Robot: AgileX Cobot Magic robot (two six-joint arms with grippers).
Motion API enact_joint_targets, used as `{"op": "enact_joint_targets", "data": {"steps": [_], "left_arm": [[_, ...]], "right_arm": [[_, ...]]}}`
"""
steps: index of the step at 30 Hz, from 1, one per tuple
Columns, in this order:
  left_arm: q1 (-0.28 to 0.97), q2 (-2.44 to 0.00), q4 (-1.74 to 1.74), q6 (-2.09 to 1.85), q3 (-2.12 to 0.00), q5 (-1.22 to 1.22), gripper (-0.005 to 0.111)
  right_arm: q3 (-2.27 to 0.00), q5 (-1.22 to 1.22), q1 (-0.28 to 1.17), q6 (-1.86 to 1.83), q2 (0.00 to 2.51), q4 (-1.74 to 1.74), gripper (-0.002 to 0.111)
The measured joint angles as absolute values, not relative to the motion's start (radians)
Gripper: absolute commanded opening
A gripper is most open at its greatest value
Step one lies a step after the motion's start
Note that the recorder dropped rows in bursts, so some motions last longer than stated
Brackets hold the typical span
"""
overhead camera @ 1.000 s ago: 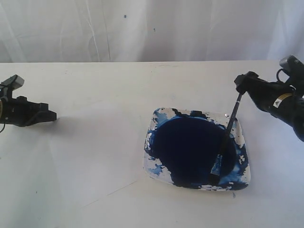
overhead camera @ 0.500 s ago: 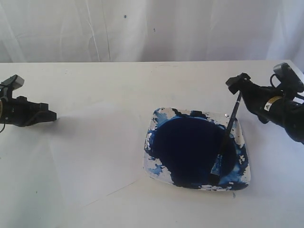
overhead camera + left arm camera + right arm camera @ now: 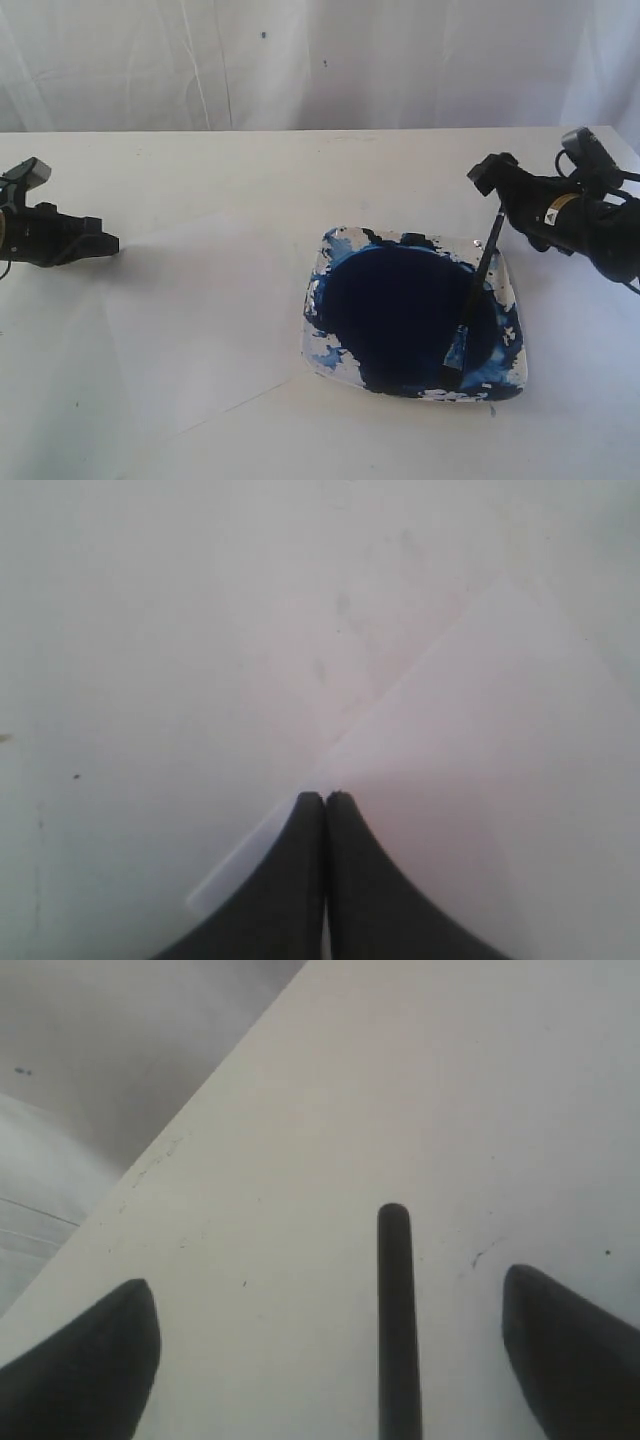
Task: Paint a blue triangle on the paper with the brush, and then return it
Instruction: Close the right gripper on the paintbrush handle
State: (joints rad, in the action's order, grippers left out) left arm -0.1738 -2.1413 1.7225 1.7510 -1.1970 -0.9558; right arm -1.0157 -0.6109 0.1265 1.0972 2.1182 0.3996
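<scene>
Paper (image 3: 200, 320) lies flat on the white table (image 3: 300, 170), left of centre, just beside the paint dish (image 3: 511, 292). We see dark navy paint (image 3: 400, 310) pooled across most of the dish. Left gripper (image 3: 112, 243) sits low at the paper's left corner, jaws closed tip to tip on nothing. Right gripper (image 3: 492, 175) hovers just beyond the dish's far right corner, jaws wide open either side of the handle end without touching it. Brush (image 3: 478, 290) lies in the dish's right side, bristles in paint, handle over the far rim.
</scene>
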Motion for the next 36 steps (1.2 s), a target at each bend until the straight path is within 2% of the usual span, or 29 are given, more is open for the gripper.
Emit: {"op": "enact_joint_targets", "data": {"steps": [6, 16, 36], "left_arm": [[-0.174, -2.141, 1.722, 1.751, -1.197, -0.958, 0.000], [-0.174, -2.141, 1.722, 1.751, -1.197, -0.958, 0.000], [-0.174, -2.141, 1.722, 1.751, -1.197, -0.958, 0.000]], "right_arm": [[-1.025, -0.598, 0.138, 1.097, 2.120, 0.406, 0.061], [-1.025, -0.558, 0.139, 1.099, 2.120, 0.408, 0.052], [-1.025, -0.489, 0.139, 1.099, 2.120, 0.398, 0.016]]}}
